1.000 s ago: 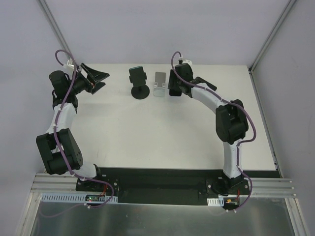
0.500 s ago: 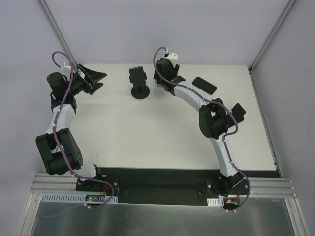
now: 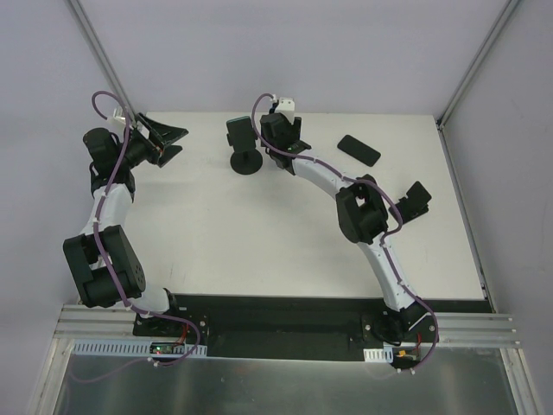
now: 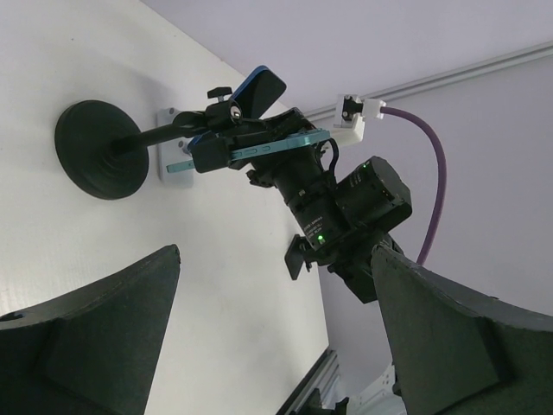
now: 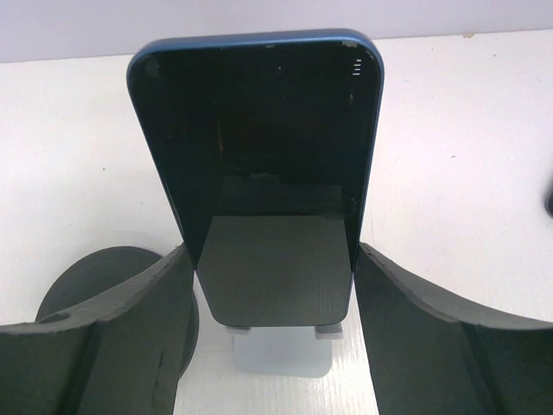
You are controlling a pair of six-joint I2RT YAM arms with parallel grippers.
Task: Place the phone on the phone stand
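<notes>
Holding the phone (image 5: 259,164): right gripper (image 5: 272,259), clenched on its two long edges, far middle of the surface (image 3: 259,233).
Phone axis: long axis standing up from the surface, tilted; lower end points down at the clear stand (image 5: 281,353).
Contact with stand: cannot tell.
Black stand (image 3: 246,162): just left of the phone.
Left gripper (image 4: 276,251): released, empty, far left.
Second phone (image 3: 358,149): flat, far right.

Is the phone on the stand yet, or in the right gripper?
Held: the right wrist view shows the phone pinched in the right gripper, its lower end over the clear stand; contact there cannot be told.
</notes>
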